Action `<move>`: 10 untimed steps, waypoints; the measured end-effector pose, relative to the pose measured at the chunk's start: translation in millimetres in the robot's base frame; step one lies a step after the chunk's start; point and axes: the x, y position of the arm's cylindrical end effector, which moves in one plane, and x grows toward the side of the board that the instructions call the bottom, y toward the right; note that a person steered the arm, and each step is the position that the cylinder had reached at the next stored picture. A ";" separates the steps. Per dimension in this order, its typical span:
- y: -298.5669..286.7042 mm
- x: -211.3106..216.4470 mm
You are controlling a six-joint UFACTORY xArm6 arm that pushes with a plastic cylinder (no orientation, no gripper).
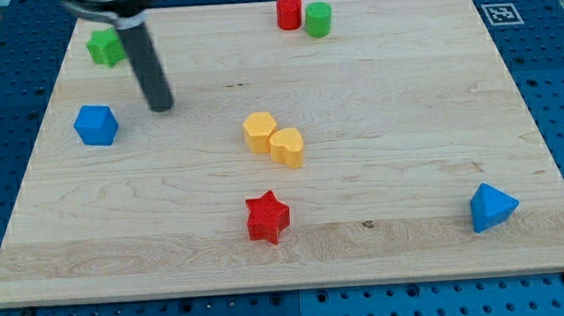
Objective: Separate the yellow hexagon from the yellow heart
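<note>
The yellow hexagon [259,132] sits near the middle of the wooden board, touching the yellow heart [286,147] on its lower right. My tip [162,105] rests on the board well to the left of the pair and slightly above them, to the right of the blue block [96,124]. The dark rod rises from the tip toward the view's top left.
A green block [106,47] lies at the top left beside the rod. A red cylinder [288,12] and a green cylinder [318,19] stand together at the top centre. A red star [267,218] lies below the yellow pair. A blue triangle [491,207] lies at the bottom right.
</note>
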 end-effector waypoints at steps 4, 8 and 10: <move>19.4 0.3; 81.0 -61.5; 111.5 17.6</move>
